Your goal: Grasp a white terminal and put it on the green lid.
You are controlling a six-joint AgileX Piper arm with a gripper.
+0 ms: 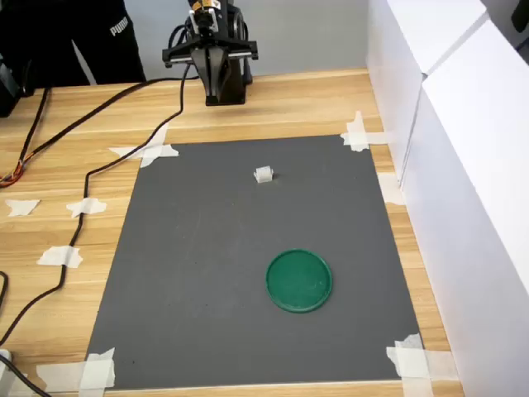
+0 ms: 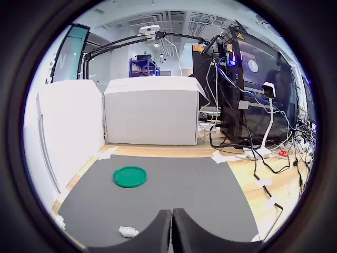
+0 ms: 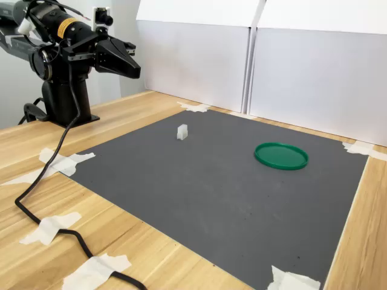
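Note:
The white terminal is a tiny pale block lying on the grey mat, toward the arm's side. The green lid lies flat on the same mat, farther from the arm, with nothing on it. My gripper hangs in the air near the arm's base, off the mat's edge and well clear of both things. Its jaws are pressed together with nothing between them.
The grey mat is taped to a wooden table at its corners. White foam boards wall two sides. A black cable runs across the wood beside the mat. Monitors and cables stand beyond the table.

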